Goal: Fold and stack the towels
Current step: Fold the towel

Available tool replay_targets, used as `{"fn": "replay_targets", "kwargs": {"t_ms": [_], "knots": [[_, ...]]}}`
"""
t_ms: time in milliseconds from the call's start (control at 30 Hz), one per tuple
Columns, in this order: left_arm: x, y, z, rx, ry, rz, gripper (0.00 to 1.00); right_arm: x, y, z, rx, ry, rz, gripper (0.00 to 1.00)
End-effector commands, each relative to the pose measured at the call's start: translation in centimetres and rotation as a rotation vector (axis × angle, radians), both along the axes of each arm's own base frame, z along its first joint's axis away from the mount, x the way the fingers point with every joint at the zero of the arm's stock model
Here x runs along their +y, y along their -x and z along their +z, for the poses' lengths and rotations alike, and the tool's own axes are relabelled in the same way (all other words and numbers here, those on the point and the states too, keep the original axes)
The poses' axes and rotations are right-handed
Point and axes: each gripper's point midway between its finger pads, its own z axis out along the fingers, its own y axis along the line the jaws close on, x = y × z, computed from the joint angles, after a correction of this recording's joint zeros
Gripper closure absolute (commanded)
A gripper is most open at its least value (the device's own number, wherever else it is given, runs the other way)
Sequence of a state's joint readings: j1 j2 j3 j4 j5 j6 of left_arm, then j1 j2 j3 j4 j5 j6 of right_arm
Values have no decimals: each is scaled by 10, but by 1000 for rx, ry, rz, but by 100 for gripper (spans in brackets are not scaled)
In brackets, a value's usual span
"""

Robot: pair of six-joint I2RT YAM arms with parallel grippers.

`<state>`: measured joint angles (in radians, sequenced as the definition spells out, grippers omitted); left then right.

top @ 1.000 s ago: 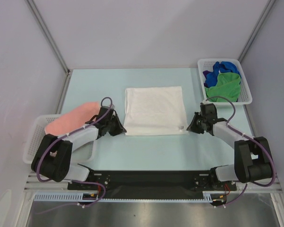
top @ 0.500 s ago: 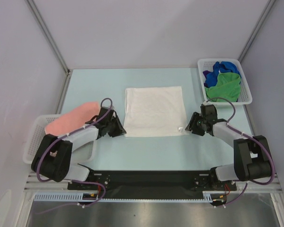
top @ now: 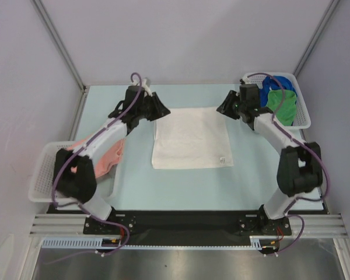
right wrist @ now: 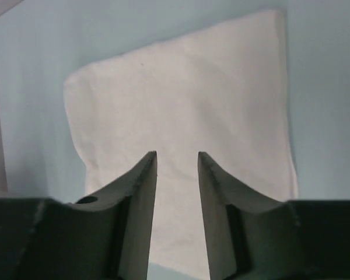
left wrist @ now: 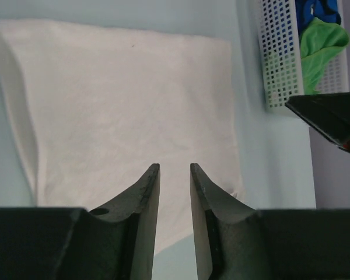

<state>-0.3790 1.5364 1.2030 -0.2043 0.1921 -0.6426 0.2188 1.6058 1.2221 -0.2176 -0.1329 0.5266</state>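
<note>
A white towel [top: 189, 140] lies flat in the middle of the table, with a small tag near its front right corner. My left gripper [top: 165, 111] hovers at its far left corner, open and empty. My right gripper [top: 220, 108] hovers at the far right corner, also open and empty. In the left wrist view the white towel [left wrist: 122, 105] spreads out beyond the left gripper [left wrist: 175, 169]. The right wrist view shows the same towel [right wrist: 181, 93] under the right gripper [right wrist: 177, 156]. A salmon pink towel [top: 108, 156] drapes from the left basket.
A white lattice basket [top: 42, 178] stands at the left front edge. Another basket [top: 304, 114] at the back right holds a green towel [top: 282, 104] and a blue towel [top: 274, 83], close behind my right arm. Grey walls enclose the table.
Both grippers have opened and swung from the white towel's near corners to its far corners. The white towel stays flat; less of the pink towel now shows.
</note>
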Motion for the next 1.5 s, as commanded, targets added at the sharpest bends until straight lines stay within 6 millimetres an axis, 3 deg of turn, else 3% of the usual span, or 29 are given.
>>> {"fn": "replay_targets", "kwargs": {"t_ms": [0,33,67,100,133,167,233,267,367,400,633,867,1233,1467], "knots": [[-45,-29,-37,42,31,-193,69,42,-38,3,-23,-103,107,63],[-53,-44,-28,13,43,-211,69,51,-48,0,-22,-122,123,68],[-61,-49,-31,17,53,-242,69,60,-57,-24,21,-133,139,71],[-63,-57,-67,83,22,-251,70,70,-71,-15,-1,-163,171,76],[-65,-72,-58,59,21,-247,70,76,-76,-22,19,-188,184,79],[-68,-76,-68,81,21,-260,70,81,-83,-43,47,-200,191,81],[-69,-88,-89,118,12,-267,71,89,-94,-45,45,-224,213,82],[-62,-95,-96,126,-6,-246,71,86,-99,-66,84,-221,205,83],[-43,-109,-116,156,-47,-204,71,79,-112,-82,106,-220,183,84],[-36,-113,-120,161,-58,-181,71,72,-116,-102,144,-219,164,86],[13,-137,-145,196,-157,-47,72,34,-130,-134,197,-208,79,85],[53,-154,-155,196,-286,76,73,4,-138,-140,208,-200,22,85],[63,-178,-161,180,-346,144,70,-9,-147,-140,207,-184,6,82],[64,-184,-167,194,-354,158,69,-17,-153,-124,170,-148,-8,79]]}}
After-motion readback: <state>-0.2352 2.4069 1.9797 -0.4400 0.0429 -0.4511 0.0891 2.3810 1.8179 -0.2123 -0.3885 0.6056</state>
